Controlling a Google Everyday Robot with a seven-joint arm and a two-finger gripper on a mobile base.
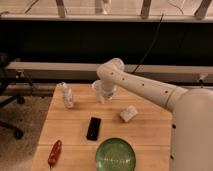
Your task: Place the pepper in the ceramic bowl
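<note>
Black phone point(93, 128) on a wooden table point(75, 136), red-orange pepper point(54, 153) lying front-left of the phone, green ceramic bowl point(116, 154) front-right of it, gripper point(102, 94) low beyond the phone, toward the table's far edge, whether it grips anything cannot be told.
</note>
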